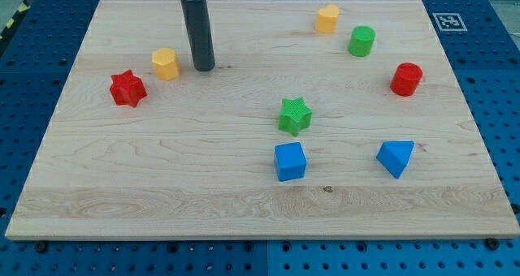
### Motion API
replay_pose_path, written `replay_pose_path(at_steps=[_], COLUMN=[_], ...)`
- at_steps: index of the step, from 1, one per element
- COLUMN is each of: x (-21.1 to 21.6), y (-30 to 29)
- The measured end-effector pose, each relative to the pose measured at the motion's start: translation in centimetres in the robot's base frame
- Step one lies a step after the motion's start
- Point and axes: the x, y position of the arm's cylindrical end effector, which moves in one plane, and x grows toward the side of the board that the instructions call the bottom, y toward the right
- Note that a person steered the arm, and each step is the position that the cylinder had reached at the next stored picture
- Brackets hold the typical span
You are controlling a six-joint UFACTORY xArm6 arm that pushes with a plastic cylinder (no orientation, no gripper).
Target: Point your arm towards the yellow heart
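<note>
Blue cube (290, 161), tip (204, 66) well beyond.

We see a pale wooden board (260, 195) on a blue perforated table (496, 73). My tip (204, 67) touches down at the view's upper left, just right of a yellow hexagonal block (165, 63). A red star block (127, 88) lies left of that one. Near the view's top sit a yellow heart-like block (327, 19) and a green cylinder (361, 40); a red cylinder (406, 79) lies at right. A green star (295, 115) stands above a blue cube (290, 161), with a blue triangular block (396, 157) to its right.
</note>
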Motion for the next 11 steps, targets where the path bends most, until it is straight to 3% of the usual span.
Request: replay_pose_path(at_steps=[3,5,6,8,9,10,11], x=[-0.7,-4.1,-7.7,-16.8,-16.7,-16.3,-15.5], y=[-6.7,6.3,6.8,18.5,24.9,27.3,26.0])
